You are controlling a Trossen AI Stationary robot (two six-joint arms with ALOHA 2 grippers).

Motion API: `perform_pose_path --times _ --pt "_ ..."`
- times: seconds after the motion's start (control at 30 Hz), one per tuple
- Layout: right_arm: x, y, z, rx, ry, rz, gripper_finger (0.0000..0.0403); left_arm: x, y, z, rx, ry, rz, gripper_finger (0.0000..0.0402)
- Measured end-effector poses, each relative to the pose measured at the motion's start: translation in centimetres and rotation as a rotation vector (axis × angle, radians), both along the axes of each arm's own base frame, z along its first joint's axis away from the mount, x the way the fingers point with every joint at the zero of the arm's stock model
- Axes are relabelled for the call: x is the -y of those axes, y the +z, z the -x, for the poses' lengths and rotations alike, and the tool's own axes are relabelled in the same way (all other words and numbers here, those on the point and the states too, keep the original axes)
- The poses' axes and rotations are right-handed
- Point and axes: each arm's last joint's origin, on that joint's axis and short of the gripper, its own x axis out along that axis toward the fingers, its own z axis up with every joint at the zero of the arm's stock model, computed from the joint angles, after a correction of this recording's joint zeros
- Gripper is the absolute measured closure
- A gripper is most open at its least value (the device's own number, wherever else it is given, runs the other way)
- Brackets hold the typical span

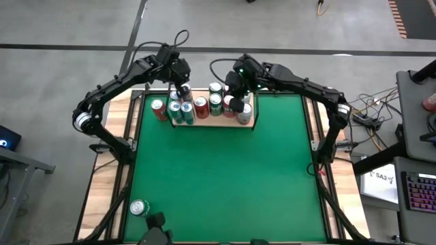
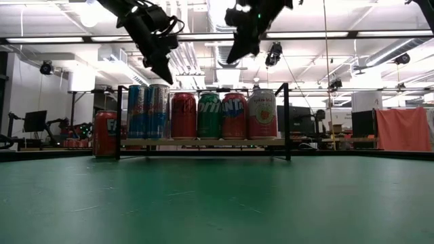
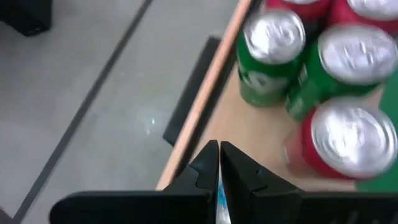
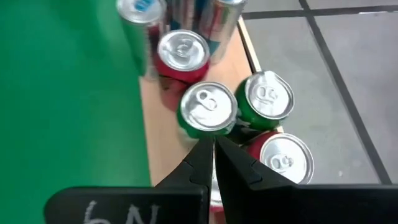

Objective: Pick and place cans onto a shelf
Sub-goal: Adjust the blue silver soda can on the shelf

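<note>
Aluminium cans point(image 1: 201, 107) crowd the shelf point(image 1: 245, 124) at upper centre, one stray can point(image 1: 139, 207) lower left, both the left gripper point(image 1: 178, 87) and right gripper point(image 1: 235, 88) pressed together empty above; light, slick, dentable, best squeezed mid-body.

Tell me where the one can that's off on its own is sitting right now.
In the high view the lone green can stands at the table's near left corner, far from the shelf and the other cans along the far edge.
</note>
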Motion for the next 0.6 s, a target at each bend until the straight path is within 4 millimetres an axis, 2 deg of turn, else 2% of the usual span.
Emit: perform_pose_path --times 0.17,0.33,0.6 --pt "1.3 -2.0 0.0 0.033 -0.023 -0.017 0.0394 0.5 -0.3 0.5 -0.067 -0.035 0.027 0.0402" --pt "2.0 -2.9 0.5 0.060 -0.013 -0.073 0.0394 0.9 -0.1 0.8 -0.075 -0.057 0.009 0.0402" --pt "2.2 -3.6 3.6 0.073 -0.052 -0.057 0.0394 0.9 -0.2 0.7 -0.078 -0.101 0.006 0.0402"
